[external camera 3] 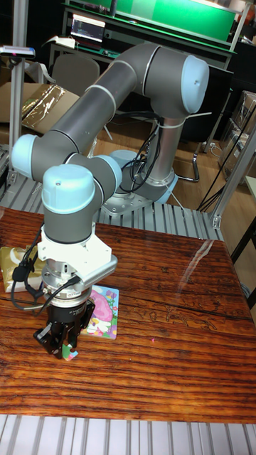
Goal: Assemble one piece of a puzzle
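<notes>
The gripper point(66, 346) hangs low over the wooden table point(171, 320), fingers pinched on a colourful puzzle piece point(70, 352), presumably to seat it in the puzzle board point(104, 311) just beside.

A glossy wooden worktop point(171, 313) is filling the lower frame, reflecting light. Behind it, a chair point(75, 71) is standing at upper left, and a green panel point(178, 14) is glowing along the top.

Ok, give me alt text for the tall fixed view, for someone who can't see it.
A grey UR5 arm reaches down over a wooden table, its hand gripping a small colourful puzzle piece just left of a pastel puzzle board. Workshop clutter fills the background.
</notes>
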`<control>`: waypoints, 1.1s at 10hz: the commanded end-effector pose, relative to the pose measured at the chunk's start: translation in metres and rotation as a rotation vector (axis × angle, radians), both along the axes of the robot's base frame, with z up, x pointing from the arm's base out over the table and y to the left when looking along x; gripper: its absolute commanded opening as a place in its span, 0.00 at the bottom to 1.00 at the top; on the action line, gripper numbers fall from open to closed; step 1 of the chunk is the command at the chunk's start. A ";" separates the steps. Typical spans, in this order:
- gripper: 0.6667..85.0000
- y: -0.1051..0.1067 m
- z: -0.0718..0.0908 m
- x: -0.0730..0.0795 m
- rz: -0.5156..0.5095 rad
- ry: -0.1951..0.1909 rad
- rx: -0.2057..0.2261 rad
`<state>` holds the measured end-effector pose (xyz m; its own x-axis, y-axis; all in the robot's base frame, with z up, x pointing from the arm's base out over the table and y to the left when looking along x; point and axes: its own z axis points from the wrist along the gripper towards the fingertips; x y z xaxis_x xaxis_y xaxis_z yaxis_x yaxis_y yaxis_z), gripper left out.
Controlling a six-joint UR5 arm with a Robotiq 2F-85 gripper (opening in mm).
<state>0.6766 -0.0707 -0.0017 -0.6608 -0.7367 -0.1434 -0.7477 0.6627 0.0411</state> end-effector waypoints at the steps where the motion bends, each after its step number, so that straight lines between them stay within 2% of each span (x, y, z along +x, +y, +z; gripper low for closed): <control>1: 0.40 0.000 0.003 0.005 -0.014 -0.009 0.012; 7: 0.38 0.001 0.005 0.006 -0.035 -0.011 0.010; 11: 0.38 -0.007 0.013 0.000 -0.082 0.001 -0.027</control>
<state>0.6786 -0.0752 0.0054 -0.6955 -0.7065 -0.1312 -0.7149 0.6988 0.0269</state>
